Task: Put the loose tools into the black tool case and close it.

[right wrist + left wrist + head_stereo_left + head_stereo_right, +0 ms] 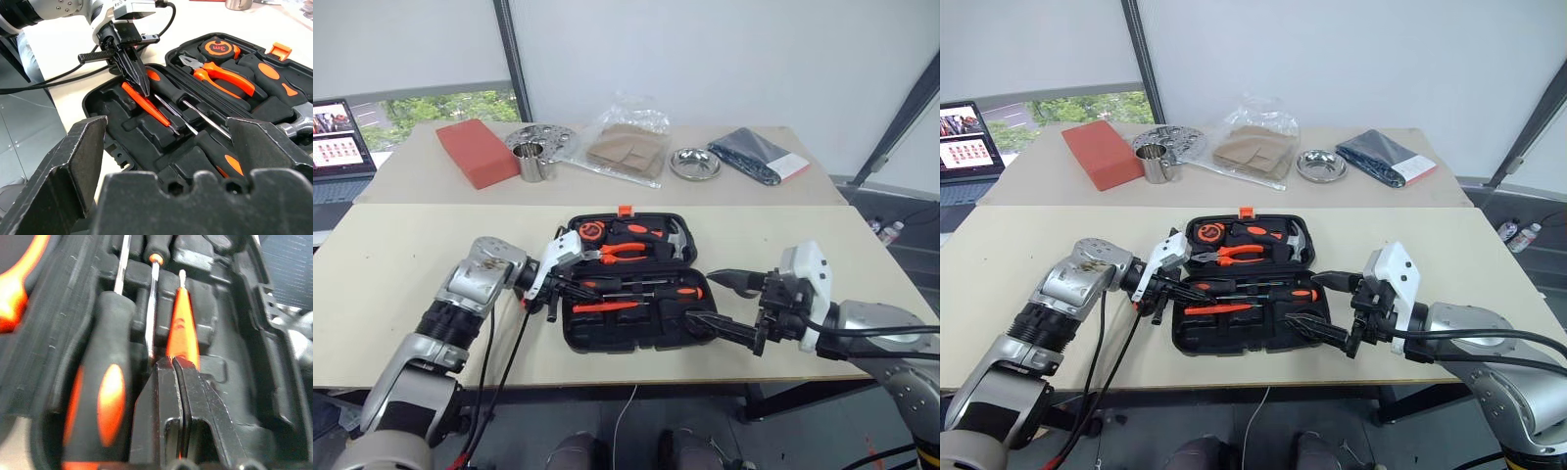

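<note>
Black tool case (631, 338) lies open on the near bench (401, 294), lid half away from the robot with the orange latch (626, 210) at its far edge. Lid half carries tape measure (591, 231), orange-handled pliers (625, 253) and hammer (674, 240).

Base half: two orange-and-black screwdrivers in neighbouring recesses, one with handle toward the left arm (105, 396), the other reversed, handle toward the right arm (680, 291). Slim orange tester screwdriver (146, 104) lies in the next recess nearer the robot.

Left pincer (138, 81) reaches in over the left end of the base, fingers clenched together, tips down at the butt of the tester. Left wrist view shows the tester running out from just beyond the closed tips; whether they pinch it or merely press on it is hard to say.

Right pincer (722, 302) hovers at the right end of the case, fingers spread wide, grasping nothing.

Far bench: red block (477, 152), metal cup (530, 161), perforated metal disc (551, 139), clear bag of tan material (626, 147), small steel bowl (695, 163), dark flat packet (759, 155).
</note>
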